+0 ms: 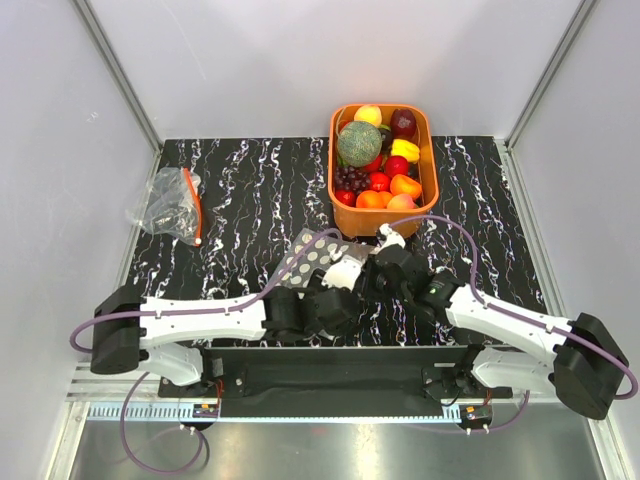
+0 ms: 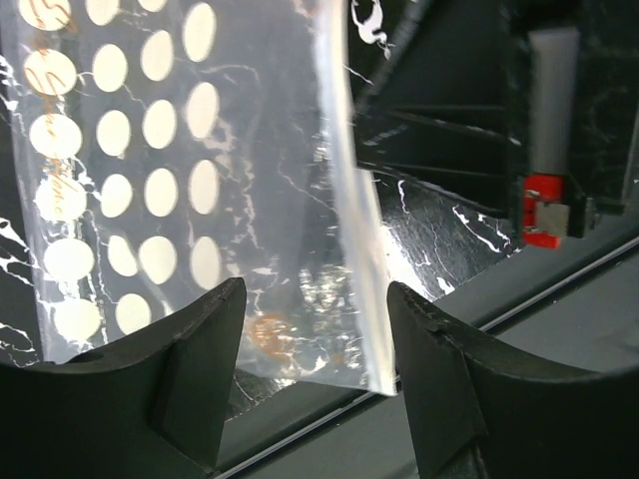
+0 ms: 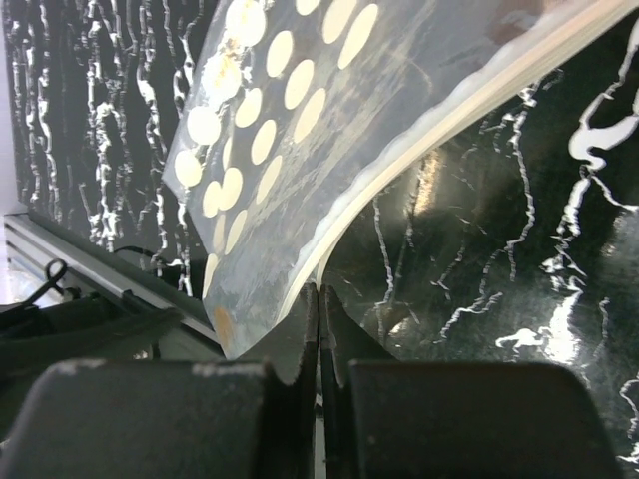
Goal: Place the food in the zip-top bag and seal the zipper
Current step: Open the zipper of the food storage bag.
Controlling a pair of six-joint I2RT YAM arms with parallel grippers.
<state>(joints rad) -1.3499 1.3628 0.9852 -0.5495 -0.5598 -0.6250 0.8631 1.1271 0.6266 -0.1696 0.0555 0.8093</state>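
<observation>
The right pincer (image 3: 319,299) is clamped shut on the zipper (image 3: 419,135) corner of the zip-top bag (image 3: 290,120), whose strip runs lengthwise straight ahead between the parted fingers of the empty left pincer (image 2: 315,329).

Either side of a black flat mounting plate (image 1: 330,380), a left arm (image 1: 190,320) and a right arm (image 1: 510,325) are seen, clad in white shells between bulky black joints. Both are trailed by looping purple cables (image 1: 200,309). Matte black wedge-shaped fingers (image 2: 190,369) are fitted to the left gripper (image 2: 315,359) and right gripper (image 3: 319,329).
</observation>
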